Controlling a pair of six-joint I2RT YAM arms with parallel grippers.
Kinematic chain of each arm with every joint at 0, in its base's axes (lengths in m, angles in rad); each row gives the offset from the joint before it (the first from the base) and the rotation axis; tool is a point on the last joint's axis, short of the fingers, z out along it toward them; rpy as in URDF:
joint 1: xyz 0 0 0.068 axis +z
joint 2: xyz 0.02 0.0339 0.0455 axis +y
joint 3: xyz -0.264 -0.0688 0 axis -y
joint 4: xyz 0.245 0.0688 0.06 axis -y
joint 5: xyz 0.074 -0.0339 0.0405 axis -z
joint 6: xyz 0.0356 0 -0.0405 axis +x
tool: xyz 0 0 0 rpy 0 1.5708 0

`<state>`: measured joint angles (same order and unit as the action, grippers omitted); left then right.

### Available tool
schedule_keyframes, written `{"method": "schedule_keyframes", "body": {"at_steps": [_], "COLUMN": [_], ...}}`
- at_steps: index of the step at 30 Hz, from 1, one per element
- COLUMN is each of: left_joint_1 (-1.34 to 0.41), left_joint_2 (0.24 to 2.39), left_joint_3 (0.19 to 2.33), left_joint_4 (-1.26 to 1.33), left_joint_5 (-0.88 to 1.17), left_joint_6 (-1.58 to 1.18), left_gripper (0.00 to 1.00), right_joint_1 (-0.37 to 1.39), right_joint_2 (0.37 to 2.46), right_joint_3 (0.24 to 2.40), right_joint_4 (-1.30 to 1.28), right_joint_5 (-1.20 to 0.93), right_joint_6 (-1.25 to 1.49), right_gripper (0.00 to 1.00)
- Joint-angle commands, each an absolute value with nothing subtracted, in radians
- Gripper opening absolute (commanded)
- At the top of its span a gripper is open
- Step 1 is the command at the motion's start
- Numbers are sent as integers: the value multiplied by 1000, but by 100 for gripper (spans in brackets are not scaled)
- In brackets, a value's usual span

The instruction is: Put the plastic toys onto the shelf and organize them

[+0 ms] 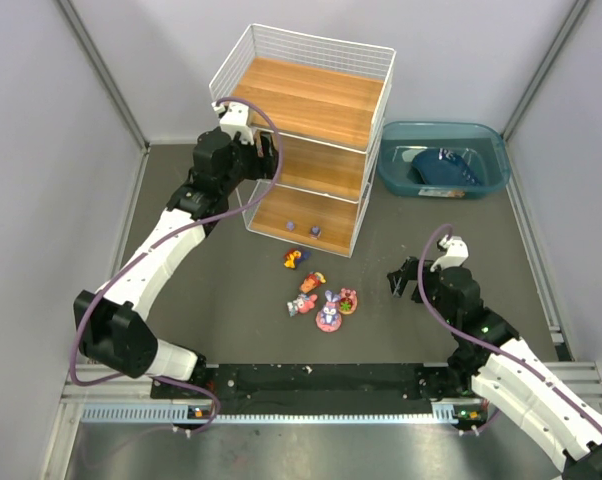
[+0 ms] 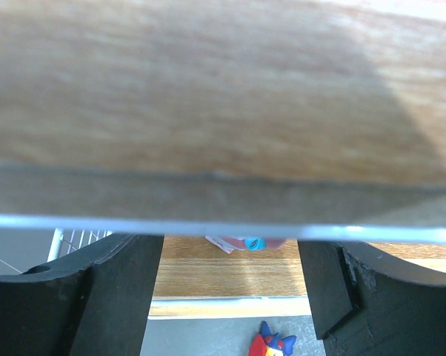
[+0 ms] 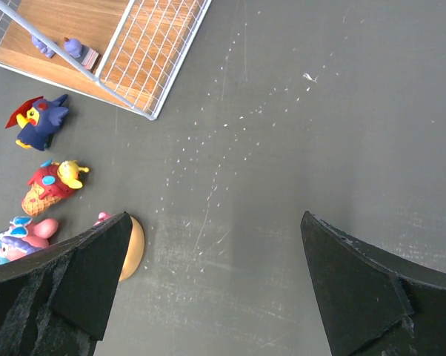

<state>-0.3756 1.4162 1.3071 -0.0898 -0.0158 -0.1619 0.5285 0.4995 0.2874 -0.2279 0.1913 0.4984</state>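
Observation:
The shelf [image 1: 311, 100] stands at the back centre, a white wire rack with three wooden tiers. Two small purple toys [image 1: 303, 229] sit on its bottom tier and also show in the right wrist view [image 3: 76, 50]. Several toys lie on the table in front: a red and blue one [image 1: 295, 258], a pink bunny [image 1: 329, 316] and others. My left gripper [image 1: 264, 160] is open and empty at the left side of the middle tier [image 2: 208, 96]. My right gripper [image 1: 405, 280] is open and empty, low over the table to the right of the toys [image 3: 54, 185].
A teal bin [image 1: 489, 172] holding a dark blue item stands to the right of the shelf. Grey walls close in the table on the left, back and right. The dark table top [image 3: 297, 119] is bare under my right gripper.

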Motion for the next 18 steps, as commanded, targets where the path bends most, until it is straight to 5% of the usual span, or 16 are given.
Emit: {"method": "schedule_keyframes", "body": {"at_steps": [1, 18], "left_joint_1": [-370, -371], "left_joint_2": [1398, 1112], "left_joint_3": [1341, 1062], "left_joint_4": [-52, 101], "left_joint_5": [-18, 124], "left_joint_6": [-156, -187], "left_gripper": [77, 81], "right_joint_1": [538, 538], "right_joint_2": [500, 499], "right_joint_3": [290, 290], "right_joint_4": [-202, -202], "right_joint_5": [206, 206], "right_joint_6": [488, 489], "right_gripper": [99, 99]}}
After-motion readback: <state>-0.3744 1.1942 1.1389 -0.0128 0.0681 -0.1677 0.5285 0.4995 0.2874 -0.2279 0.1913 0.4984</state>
